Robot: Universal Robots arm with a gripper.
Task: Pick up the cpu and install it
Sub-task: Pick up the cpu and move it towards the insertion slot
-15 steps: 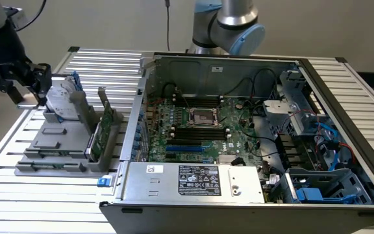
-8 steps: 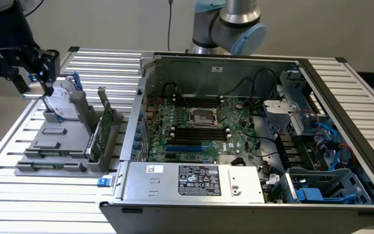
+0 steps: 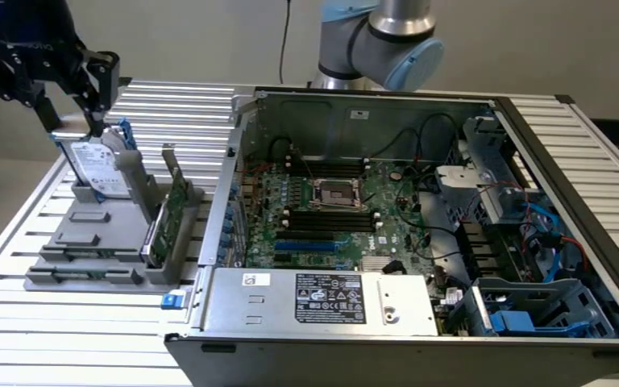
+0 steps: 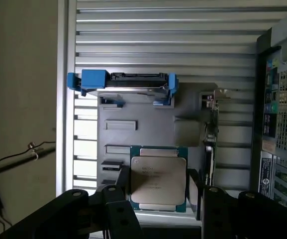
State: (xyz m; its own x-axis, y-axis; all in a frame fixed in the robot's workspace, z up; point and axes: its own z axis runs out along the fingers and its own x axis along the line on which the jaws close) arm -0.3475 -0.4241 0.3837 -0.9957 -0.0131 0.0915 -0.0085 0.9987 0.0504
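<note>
In the wrist view the cpu (image 4: 158, 178), a flat square chip with a silvery top and a thin green rim, sits between the black fingers (image 4: 121, 201) of my gripper (image 4: 159, 199), which is shut on its two sides. In the exterior view my gripper (image 3: 73, 119) hangs at the far left, just above the grey holder rack (image 3: 84, 242), with the pale cpu (image 3: 73, 126) between its fingertips. The empty cpu socket (image 3: 338, 194) lies in the middle of the motherboard inside the open computer case (image 3: 567, 185), well to the exterior view's right of my gripper.
A silver hard drive (image 3: 100, 165) with blue brackets stands upright in the rack directly under my gripper. A long green circuit card (image 3: 175, 211) stands beside it. The case's metal wall (image 3: 247, 121) rises between rack and motherboard. Everything rests on a slatted aluminium table (image 3: 30, 322).
</note>
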